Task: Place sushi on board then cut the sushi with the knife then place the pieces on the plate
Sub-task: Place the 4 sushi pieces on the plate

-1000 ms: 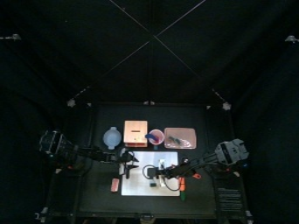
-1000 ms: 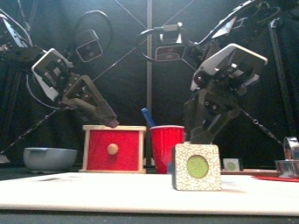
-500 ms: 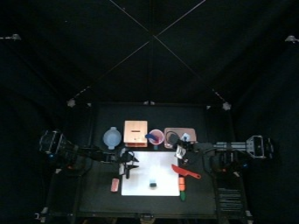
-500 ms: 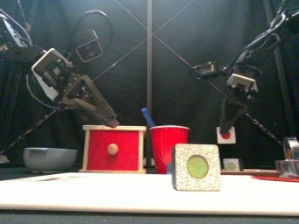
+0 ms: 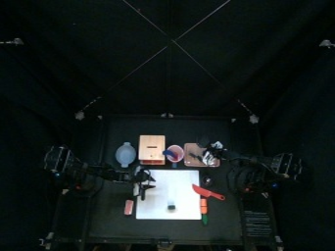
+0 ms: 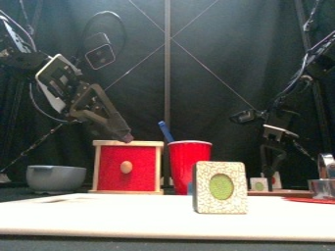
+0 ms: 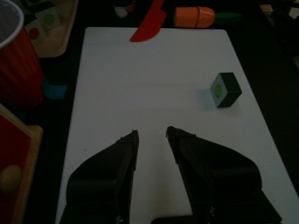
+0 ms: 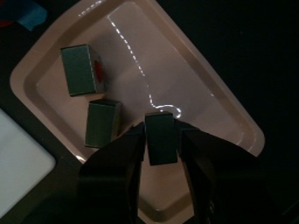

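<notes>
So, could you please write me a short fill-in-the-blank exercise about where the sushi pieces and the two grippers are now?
1. The right gripper is shut on a sushi piece over the pink ___.
2. ___ other pieces lie there.
3. A single piece stands on the white ___.
4. The left gripper hovers over that surface with its jaws ___.
Missing words: tray; two; board; open.

Dim black booth, bright white board (image 5: 170, 191), glare streak across pink tray (image 8: 193, 87)
</notes>
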### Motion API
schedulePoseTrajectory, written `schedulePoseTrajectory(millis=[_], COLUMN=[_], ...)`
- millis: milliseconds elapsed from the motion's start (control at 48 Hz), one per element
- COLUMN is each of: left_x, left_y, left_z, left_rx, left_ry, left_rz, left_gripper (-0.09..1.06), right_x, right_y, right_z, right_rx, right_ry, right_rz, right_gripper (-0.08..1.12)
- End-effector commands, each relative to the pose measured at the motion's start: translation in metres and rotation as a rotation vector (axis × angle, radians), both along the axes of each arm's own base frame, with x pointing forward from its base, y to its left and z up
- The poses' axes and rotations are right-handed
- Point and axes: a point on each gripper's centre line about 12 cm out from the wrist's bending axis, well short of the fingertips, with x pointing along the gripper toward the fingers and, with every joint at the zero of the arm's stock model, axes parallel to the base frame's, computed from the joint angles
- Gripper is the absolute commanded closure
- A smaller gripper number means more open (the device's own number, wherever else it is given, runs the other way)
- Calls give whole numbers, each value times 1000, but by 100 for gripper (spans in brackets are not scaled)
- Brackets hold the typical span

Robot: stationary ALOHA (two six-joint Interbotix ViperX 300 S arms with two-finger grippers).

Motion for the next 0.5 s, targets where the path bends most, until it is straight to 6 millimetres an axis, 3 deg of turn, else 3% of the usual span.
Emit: schedulePoseTrajectory(millis=[21,271,500], left_x=[6,6,6], left_y=[0,1,1], left_z=[8,8,7], left_rx=[-1,-2,-4], left_ry=[-28,-27,-26], left_rz=[3,5,7], left_gripper=[23,23,23], right_x=[1,11,49], right_y=[-5,-1,54], right_z=[2,29,72], right_rx=[-11,-74,-117], right_ry=[-13,-61,-188], right_rz=[-6,43,266], right_gripper=[26,23,23])
